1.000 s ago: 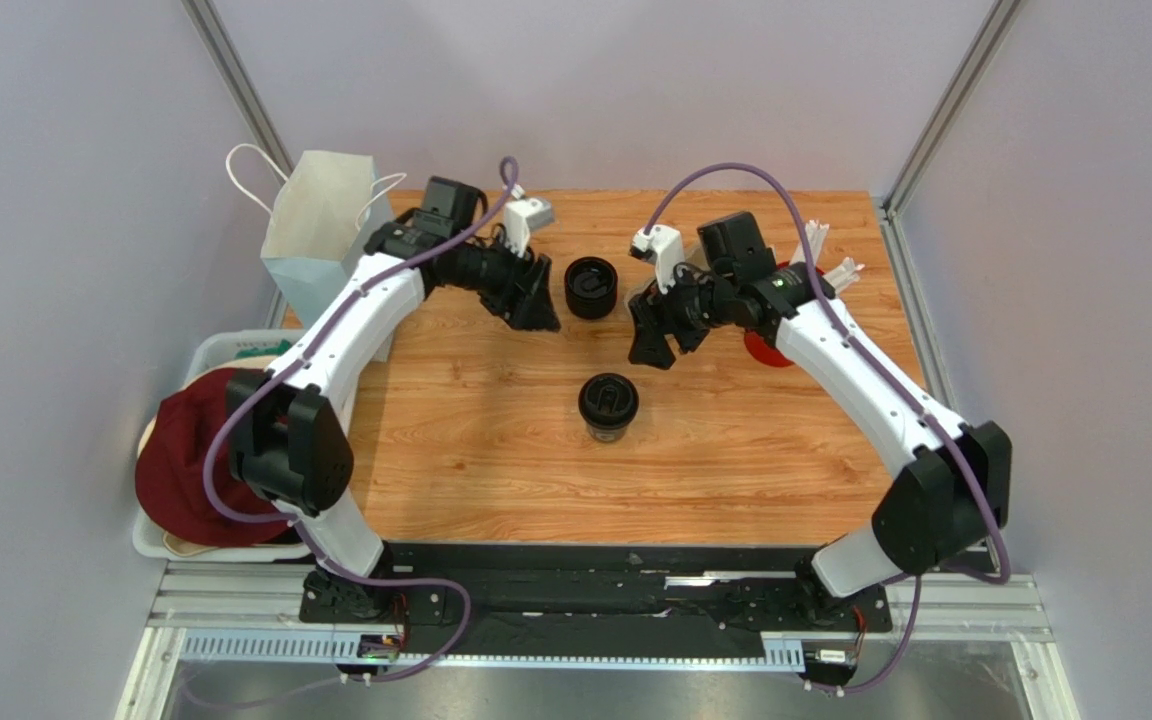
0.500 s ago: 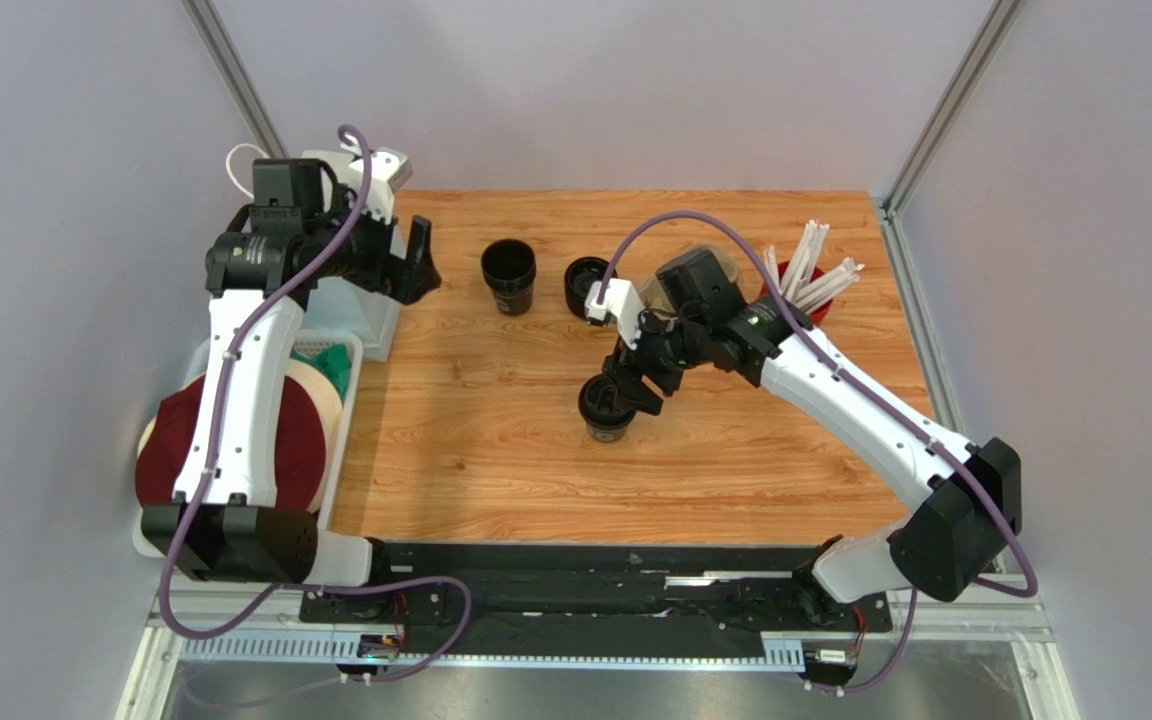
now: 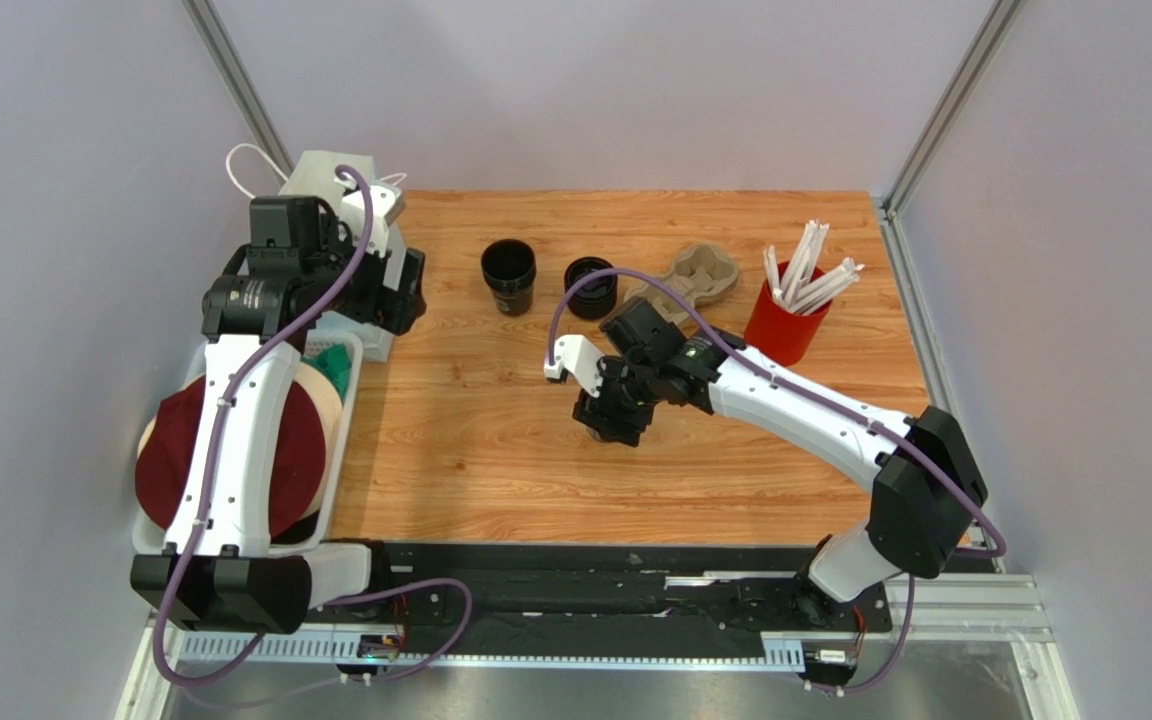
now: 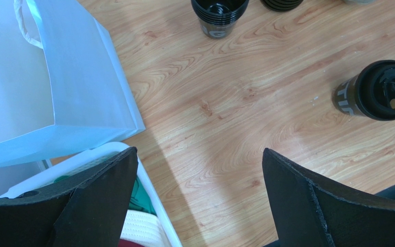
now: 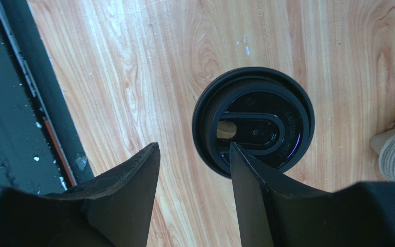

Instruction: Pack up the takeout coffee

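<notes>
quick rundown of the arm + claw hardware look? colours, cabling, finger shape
Left arm and right arm: white link shells, black joint housings and bases. A purple cable loops along each. Small white camera block at each wrist. Left claw and right claw: two matte black wedge fingers tapering to points. No markings legible.

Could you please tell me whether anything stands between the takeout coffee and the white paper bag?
Nothing lies on the table directly between the takeout coffee and the white paper bag. The open black cup stands just beyond that line, and the left end effector hovers open beside the bag.
</notes>
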Robot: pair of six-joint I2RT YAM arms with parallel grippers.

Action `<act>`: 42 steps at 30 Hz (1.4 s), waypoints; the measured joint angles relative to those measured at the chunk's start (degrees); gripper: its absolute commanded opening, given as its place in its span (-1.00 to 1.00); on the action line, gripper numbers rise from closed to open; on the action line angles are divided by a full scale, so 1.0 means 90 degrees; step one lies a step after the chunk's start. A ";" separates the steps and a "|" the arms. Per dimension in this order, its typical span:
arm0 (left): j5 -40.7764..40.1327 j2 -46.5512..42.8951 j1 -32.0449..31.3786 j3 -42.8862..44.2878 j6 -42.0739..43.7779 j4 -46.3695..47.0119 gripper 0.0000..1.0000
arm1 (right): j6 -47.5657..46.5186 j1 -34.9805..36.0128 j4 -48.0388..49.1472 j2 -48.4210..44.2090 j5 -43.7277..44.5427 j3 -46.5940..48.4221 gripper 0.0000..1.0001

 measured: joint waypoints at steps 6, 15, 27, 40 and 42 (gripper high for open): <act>-0.0163 -0.0211 0.0000 -0.0260 -0.0002 0.0245 0.98 | 0.0005 0.0146 0.0294 0.0051 0.0435 -0.0049 0.22; -0.0899 -0.0685 0.0000 -0.0444 0.0007 0.0704 0.98 | 0.0056 0.0124 0.0743 -0.0420 0.1263 -0.0262 0.52; -0.2030 -0.0007 0.0000 -0.0228 0.0437 0.0969 0.98 | 0.0274 -0.0260 0.1207 -0.0733 0.1821 -0.0452 0.61; -0.2312 0.1222 0.0092 0.0189 0.0797 0.1355 0.82 | 0.0328 -0.0364 0.1479 -0.0925 0.1974 -0.0619 0.59; -0.2297 0.1355 0.0114 0.0204 0.0809 0.1389 0.73 | 0.0328 -0.0374 0.1489 -0.0962 0.1979 -0.0646 0.58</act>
